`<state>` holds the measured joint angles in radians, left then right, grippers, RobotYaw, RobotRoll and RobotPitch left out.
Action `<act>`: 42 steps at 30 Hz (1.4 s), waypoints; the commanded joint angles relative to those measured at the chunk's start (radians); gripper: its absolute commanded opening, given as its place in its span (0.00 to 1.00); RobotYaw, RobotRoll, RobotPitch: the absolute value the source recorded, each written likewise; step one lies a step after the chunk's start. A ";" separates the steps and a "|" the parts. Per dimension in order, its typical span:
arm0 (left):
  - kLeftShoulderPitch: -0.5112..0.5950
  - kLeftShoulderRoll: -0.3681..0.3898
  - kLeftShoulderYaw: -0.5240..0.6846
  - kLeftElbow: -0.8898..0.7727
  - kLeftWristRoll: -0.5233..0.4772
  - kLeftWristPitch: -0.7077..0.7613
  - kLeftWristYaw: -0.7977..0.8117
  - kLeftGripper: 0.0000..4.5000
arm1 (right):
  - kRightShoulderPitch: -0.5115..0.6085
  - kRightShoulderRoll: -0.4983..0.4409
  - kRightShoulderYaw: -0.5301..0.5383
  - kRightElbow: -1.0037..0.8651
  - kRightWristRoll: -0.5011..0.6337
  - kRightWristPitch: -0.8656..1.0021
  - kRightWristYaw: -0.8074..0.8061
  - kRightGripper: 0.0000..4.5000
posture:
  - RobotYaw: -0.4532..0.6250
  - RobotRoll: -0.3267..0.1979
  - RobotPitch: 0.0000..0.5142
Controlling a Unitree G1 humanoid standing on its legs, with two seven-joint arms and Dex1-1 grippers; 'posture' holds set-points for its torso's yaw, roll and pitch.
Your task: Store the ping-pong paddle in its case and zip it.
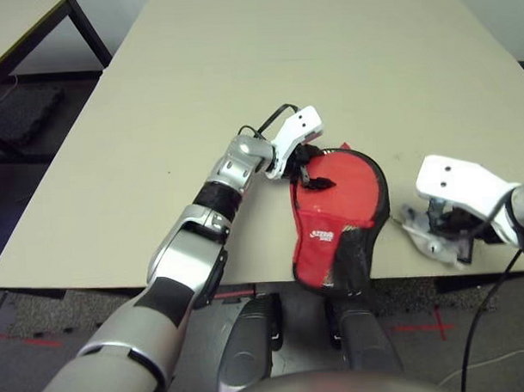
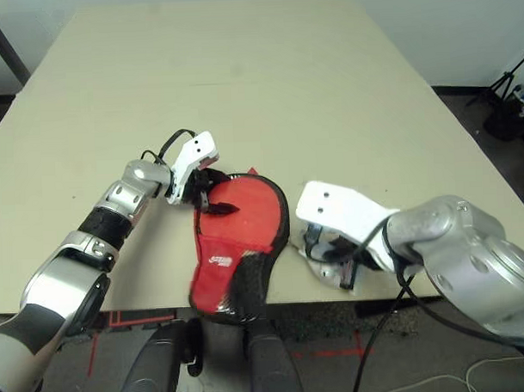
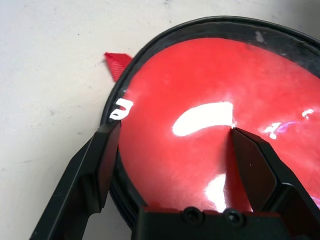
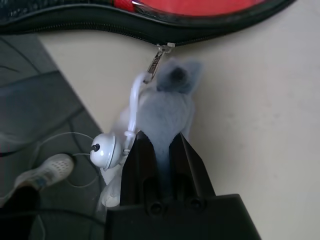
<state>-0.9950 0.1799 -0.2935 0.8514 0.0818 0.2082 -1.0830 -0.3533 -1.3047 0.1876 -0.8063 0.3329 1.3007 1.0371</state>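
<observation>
Now the ping-pong paddle (image 3: 200, 125) lies inside the case (image 1: 337, 245), which rests near the front edge of the table (image 1: 241, 76), its narrow end just over that edge. My left gripper (image 3: 172, 145) stands with its fingers wide apart at the case's round end, one finger outside the black zipper edge, the other over the red rubber; it holds nothing. My right gripper (image 4: 161, 150) is pinched together on the grey furry tag (image 4: 167, 107), which hangs by a white cord from the zipper pull (image 4: 157, 57) at the case's side. By my reckoning the paddle is stowed and zipping is the step in hand. Next I must steady the case with my left and draw the tag along the zipper track.
</observation>
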 commanded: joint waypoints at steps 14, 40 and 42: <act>-0.001 0.029 -0.047 0.066 0.049 -0.011 -0.018 1.00 | -0.125 0.088 0.155 0.190 -0.061 -0.064 -0.132 0.01 | 0.27 0.62 0.39; 0.026 0.052 -0.194 -0.121 0.085 0.078 -0.261 1.00 | -0.232 0.195 0.175 0.375 -0.149 -0.128 -0.177 0.01 | 0.26 0.62 0.42; 0.019 0.047 -0.193 -0.099 0.088 0.088 -0.244 1.00 | -0.222 0.163 0.167 0.330 -0.115 -0.130 -0.128 0.01 | 0.26 0.62 0.42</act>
<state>-1.0070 0.2218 -0.4469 0.6831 0.1203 0.2535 -1.3514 -0.5843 -1.1184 0.3737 -0.4417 0.1964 1.1629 0.8810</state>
